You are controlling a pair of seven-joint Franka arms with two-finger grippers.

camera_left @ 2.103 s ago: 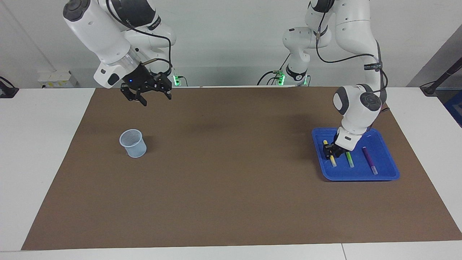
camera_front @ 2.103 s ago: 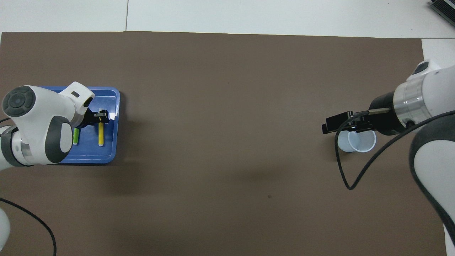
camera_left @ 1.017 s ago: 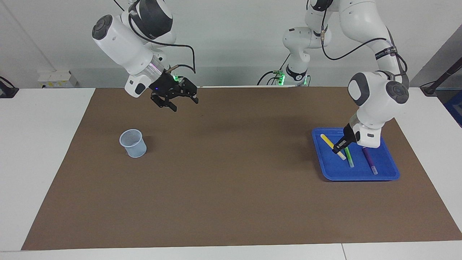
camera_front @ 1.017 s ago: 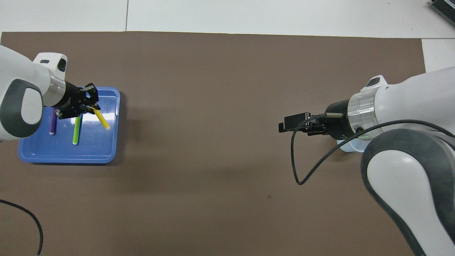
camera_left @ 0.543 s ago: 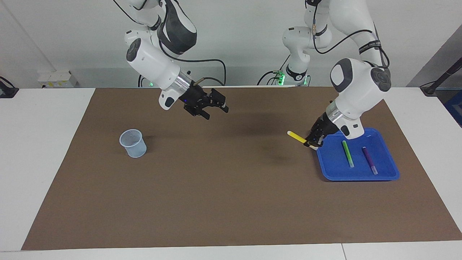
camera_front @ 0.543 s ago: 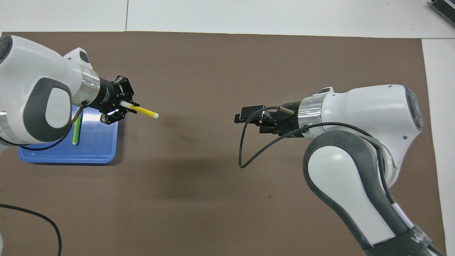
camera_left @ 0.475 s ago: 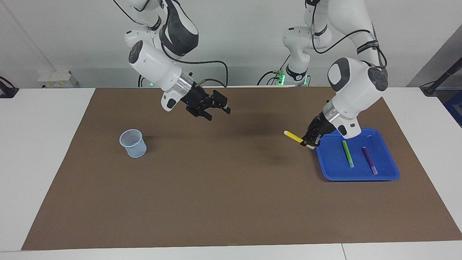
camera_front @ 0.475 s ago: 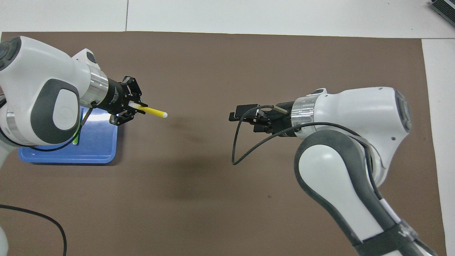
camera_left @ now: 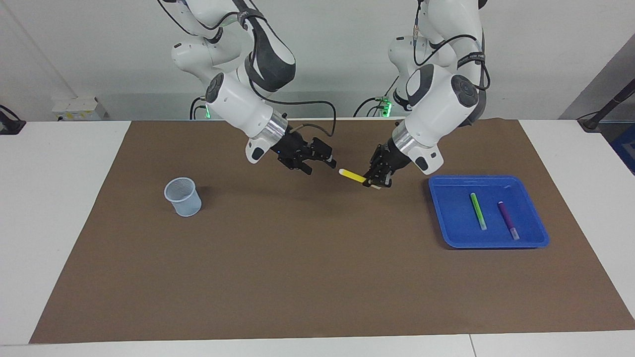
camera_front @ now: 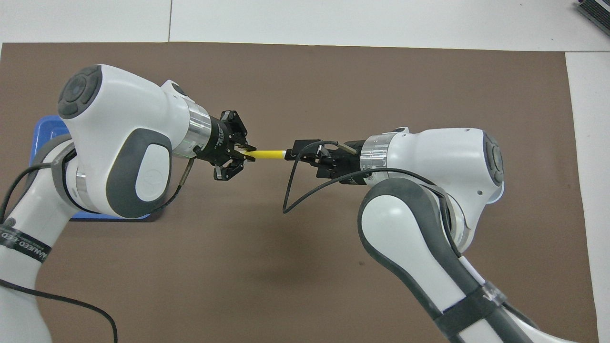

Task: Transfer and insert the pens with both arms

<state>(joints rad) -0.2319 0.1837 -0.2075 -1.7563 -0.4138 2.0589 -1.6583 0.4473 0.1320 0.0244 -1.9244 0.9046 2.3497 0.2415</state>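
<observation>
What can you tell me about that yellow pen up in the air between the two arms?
The yellow pen is a slim, short marker, plastic by the look of it, with a pale whitish tip. It is off the table, lying nearly level over the brown mat. The left tool is shut on one end; the whitish tip points at the open right tool, which is very close but not gripping it.
</observation>
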